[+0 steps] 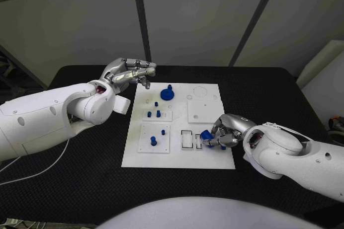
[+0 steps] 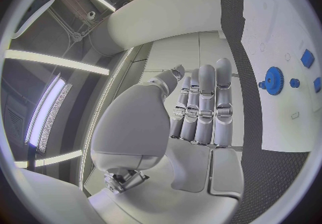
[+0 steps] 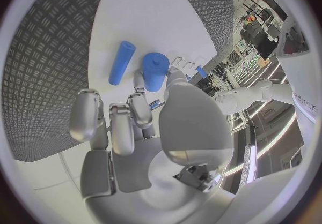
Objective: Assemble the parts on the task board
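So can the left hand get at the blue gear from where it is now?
Probably yes: the left hand holds nothing and hovers just off the board's far corner, and the gear stands uncovered beside it.

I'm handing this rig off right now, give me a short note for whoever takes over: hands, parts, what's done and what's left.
Left hand: holds nothing, fingers curled, above the far left corner of the board.
Right hand: at the board's near right, pinching a blue cylinder near the slotted block. A blue rod lies loose on the board beside it.
Parts: blue gear at the far middle; small pegs standing on the left plates.
Done: several pegs seem seated.
Left: probably seating the held cylinder, then the loose rod; I cannot tell which socket each takes.
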Motion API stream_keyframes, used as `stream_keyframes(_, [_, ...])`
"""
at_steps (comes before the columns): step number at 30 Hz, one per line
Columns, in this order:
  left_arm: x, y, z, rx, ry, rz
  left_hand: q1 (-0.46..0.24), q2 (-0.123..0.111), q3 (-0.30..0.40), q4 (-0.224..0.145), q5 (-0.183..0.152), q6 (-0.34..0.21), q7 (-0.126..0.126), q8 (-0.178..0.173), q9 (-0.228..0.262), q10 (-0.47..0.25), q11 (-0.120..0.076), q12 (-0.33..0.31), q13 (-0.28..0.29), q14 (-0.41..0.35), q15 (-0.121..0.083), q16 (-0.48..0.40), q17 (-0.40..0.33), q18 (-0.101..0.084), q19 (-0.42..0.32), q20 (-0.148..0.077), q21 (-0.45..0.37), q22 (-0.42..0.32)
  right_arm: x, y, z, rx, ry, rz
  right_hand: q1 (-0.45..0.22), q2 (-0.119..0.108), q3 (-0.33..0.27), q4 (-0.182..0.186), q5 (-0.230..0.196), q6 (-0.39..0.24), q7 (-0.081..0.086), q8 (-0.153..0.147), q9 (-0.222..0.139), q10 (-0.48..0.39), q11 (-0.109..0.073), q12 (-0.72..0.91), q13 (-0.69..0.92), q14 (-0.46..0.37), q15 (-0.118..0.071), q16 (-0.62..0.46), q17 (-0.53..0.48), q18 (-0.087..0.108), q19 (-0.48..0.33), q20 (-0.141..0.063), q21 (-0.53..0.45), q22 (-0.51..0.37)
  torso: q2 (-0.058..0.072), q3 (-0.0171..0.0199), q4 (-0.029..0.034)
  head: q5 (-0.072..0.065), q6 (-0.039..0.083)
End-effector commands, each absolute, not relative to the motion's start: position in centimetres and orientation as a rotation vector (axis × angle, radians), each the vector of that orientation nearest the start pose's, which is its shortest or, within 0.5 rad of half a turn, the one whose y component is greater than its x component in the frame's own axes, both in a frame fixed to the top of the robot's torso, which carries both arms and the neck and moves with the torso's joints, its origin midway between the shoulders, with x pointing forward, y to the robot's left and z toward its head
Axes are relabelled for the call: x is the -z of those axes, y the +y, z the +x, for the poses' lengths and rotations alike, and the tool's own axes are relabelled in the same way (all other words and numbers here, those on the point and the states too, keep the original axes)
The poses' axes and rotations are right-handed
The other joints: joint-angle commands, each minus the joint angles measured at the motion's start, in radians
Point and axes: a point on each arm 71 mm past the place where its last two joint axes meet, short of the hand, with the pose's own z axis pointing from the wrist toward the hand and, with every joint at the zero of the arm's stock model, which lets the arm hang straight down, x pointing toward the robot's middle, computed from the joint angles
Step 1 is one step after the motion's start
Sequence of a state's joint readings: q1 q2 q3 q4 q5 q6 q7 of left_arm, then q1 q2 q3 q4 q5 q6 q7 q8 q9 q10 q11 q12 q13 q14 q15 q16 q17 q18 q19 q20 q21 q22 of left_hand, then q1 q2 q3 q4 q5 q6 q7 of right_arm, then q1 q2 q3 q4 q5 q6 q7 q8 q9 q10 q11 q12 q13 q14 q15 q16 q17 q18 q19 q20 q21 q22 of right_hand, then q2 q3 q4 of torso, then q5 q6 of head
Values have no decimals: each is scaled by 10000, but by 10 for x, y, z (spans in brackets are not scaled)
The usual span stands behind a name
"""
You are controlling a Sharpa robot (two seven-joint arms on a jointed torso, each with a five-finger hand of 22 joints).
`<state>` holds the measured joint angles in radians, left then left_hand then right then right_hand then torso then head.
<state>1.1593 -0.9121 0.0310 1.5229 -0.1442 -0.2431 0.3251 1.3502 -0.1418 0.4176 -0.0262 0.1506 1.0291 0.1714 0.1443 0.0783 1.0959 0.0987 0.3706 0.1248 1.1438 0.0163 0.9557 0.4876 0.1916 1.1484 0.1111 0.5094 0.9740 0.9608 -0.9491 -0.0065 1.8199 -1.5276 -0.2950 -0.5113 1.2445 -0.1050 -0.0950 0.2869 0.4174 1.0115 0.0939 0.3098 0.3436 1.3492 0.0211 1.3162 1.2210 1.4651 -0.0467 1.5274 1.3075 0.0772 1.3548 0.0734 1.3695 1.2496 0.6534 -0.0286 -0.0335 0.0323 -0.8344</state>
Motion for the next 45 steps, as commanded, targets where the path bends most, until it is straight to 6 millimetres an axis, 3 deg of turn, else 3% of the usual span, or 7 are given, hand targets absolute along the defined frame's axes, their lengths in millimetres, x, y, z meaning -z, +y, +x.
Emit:
stream_keyframes(1, [172, 239, 489, 15168, 14769, -10133, -39, 73, -45, -7, -40, -77, 8, 21, -13, -68, -26, 35, 10, -32, 38, 20, -14, -100, 4, 60, -53, -11, 259, -188, 386, -4543, 19632, 358, 169, 135, -67, -12, 119, -52, -6, 76, 52, 54, -29, 32, 33, 884, 10, 64, 1826, -57, 47, -54, 23, 21, -1, 5, -28, 19, 4])
stream_keyframes(12, [172, 239, 488, 15154, 14768, -10141, -39, 73, -45, -7, -40, -77, 8, 21, -13, -68, -26, 35, 10, -32, 38, 20, -14, -100, 4, 60, -53, -11, 249, -187, 380, -5146, 18914, 979, 522, 470, -165, 1, 1094, 49, -125, 375, 423, 280, -137, 181, 380, 919, -76, 136, 1984, -98, 190, -125, 149, 234, -16, 8, -35, 30, 16])
stream_keyframes(19, [172, 240, 488, 15146, 14766, -10147, -39, 73, -45, -7, -40, -77, 8, 21, -13, -68, -26, 35, 10, -32, 38, 20, -14, -100, 4, 60, -53, -11, 238, -182, 372, -5919, 18484, 1692, 359, 643, -264, 42, 1378, 97, -176, 470, 583, 354, -182, 203, 476, 936, -115, 174, 2065, -120, 256, -163, 212, 335, -10, -4, -12, 34, 58])
stream_keyframes(23, [172, 240, 488, 15133, 14758, -10151, -39, 73, -45, -7, -40, -77, 8, 21, -13, -68, -26, 35, 10, -32, 38, 20, -14, -100, 4, 60, -53, -11, 235, -177, 369, -6190, 18445, 1799, 249, 700, -313, 47, 1394, 108, -189, 493, 630, 384, -191, 220, 518, 939, -122, 181, 2079, -124, 268, -171, 224, 355, -3, -19, 0, 41, 61])
stream_keyframes(31, [172, 242, 487, 15090, 14731, -10163, -39, 73, -45, -7, -40, -77, 8, 21, -13, -68, -26, 35, 10, -32, 38, 20, -14, -100, 4, 60, -53, -11, 235, -163, 368, -6579, 18635, 1710, 146, 760, -373, 46, 1376, 164, -224, 556, 716, 407, -220, 217, 541, 942, -144, 187, 2092, -126, 276, -187, 233, 372, 3, -3, -16, 110, 64])
stream_keyframes(45, [172, 239, 487, 15137, 14738, -10144, -39, 73, -45, -7, -40, -77, 8, 21, -13, -68, -26, 35, 10, -32, 38, 20, -14, -100, 4, 60, -53, -11, 249, -138, 378, -6564, 19643, 1287, -749, 1093, -803, 61, 862, 164, -283, 693, 1057, 440, -264, 139, 588, 935, -182, 171, 2063, -123, 260, -227, 220, 377, 9, 2, -13, 157, 66])
